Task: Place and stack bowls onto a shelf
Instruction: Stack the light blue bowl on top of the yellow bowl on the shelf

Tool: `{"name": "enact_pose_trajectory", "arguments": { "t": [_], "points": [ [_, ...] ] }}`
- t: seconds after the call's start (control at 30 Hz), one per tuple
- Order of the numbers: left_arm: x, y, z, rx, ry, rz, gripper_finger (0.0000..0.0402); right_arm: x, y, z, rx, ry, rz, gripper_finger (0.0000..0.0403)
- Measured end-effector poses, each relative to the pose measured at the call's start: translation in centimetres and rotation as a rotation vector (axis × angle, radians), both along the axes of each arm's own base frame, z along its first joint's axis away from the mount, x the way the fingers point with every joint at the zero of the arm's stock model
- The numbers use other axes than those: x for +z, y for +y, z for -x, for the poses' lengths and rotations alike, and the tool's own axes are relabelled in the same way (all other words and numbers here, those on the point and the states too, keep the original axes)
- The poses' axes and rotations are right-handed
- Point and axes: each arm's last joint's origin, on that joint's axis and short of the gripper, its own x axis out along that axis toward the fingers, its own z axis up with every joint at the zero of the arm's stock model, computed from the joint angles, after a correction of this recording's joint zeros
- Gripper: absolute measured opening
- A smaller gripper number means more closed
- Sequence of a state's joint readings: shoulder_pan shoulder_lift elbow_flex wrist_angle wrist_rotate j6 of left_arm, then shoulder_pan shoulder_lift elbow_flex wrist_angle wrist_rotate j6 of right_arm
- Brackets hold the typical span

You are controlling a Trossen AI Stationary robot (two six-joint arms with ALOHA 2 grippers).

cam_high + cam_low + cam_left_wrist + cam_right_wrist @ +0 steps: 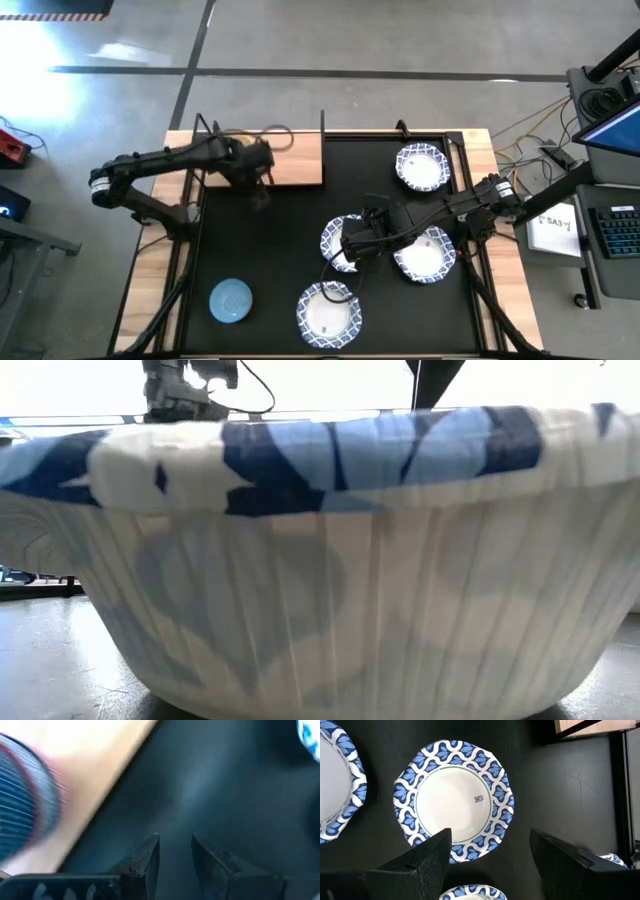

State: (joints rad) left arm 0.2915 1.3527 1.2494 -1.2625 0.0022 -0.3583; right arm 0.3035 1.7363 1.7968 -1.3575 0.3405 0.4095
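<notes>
Four white bowls with blue patterned rims sit on the black mat (290, 230): one far right (420, 165), one near right (425, 255), one at the near edge (328, 312), and one in the middle (338, 240), also in the right wrist view (452, 800). A small blue bowl (231, 300) rests near left. My right gripper (352, 240) (490, 855) is open above the middle bowl. My left gripper (256, 172) (175, 852) hovers slightly open over the mat beside the light-wood shelf (295, 158). A blurred blue-and-red ribbed bowl shape (25, 820) sits on the shelf board.
The near-edge white bowl (330, 560) fills the low view and hides most of the table. Thin black posts (323, 125) stand at the shelf's far edge. Bare mat lies between the shelf and the blue bowl. A laptop and cables sit off the table's right side.
</notes>
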Motion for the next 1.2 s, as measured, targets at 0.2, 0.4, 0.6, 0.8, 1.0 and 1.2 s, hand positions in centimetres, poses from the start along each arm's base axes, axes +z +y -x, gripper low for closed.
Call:
{"name": "enact_pose_trajectory", "arguments": {
  "t": [0.2, 0.4, 0.6, 0.8, 1.0, 1.2],
  "points": [
    [-0.9, -5.4, -0.5, -0.103, 0.022, 0.105, 0.0096, 0.0, 0.0, 0.0, -0.002, -0.001, -0.002, 0.0256],
    [-0.9, -11.2, -0.2, -0.149, 0.037, 0.157, 0.0096, 0.0, 0.0, 0.0, -0.001, 0.000, -0.003, 0.0256],
    [-1.3, -12.6, -0.3, -0.147, 0.067, 0.199, 0.0096, 0.0, 0.0, 0.0, -0.003, -0.001, -0.004, 0.0256],
    [-1.4, -14.0, -0.1, -0.034, 0.105, 0.289, 0.0096, 0.0, 0.1, 0.0, -0.063, -0.018, -0.022, 0.0256],
    [-1.4, -18.2, 0.8, -0.012, 0.030, 0.251, 0.0096, 0.0, 0.5, 0.2, -0.093, -0.029, -0.034, 0.0256],
    [-1.2, -22.7, 2.3, 0.098, -0.105, 0.252, 0.0096, 0.0, 0.7, 0.2, -0.148, -0.047, -0.051, 0.0256]
  ]
}}
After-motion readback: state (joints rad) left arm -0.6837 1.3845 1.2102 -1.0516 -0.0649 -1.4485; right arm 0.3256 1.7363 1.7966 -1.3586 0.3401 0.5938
